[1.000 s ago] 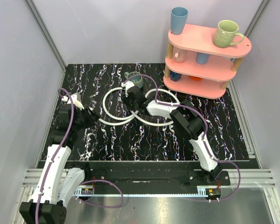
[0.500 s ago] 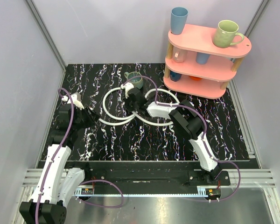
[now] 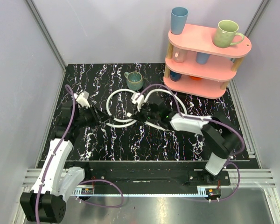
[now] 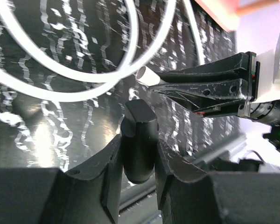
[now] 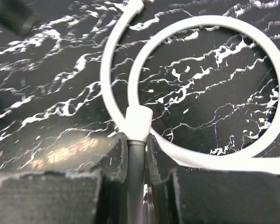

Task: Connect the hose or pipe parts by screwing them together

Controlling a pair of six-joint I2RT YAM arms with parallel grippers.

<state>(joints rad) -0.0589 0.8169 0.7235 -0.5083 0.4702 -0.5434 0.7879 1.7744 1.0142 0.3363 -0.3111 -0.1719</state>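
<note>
Two thin white hoses lie looped mid-table, one loop [image 3: 110, 100] to the left and one [image 3: 152, 93] to the right. My left gripper [image 3: 101, 117] is shut on a black cylindrical end fitting [image 4: 139, 144], which stands upright between its jaws. My right gripper [image 3: 133, 115] is shut on a dark grey stem with a white cap [image 5: 138, 122], separate from the white hose [image 5: 201, 21] that curls away beyond it. In the left wrist view the right gripper [image 4: 155, 83] points its white tip at the black fitting, a short gap apart.
A grey-green mug [image 3: 134, 80] stands behind the hoses. A pink three-tier shelf [image 3: 206, 45] at the back right carries a blue cup [image 3: 178, 20], a green mug [image 3: 227, 33] and more cups below. Purple cables run along both arms.
My right gripper closed on the grey stem and swung it from beside the mug towards the near side. The hose loops shifted with it. My left gripper edged right.
</note>
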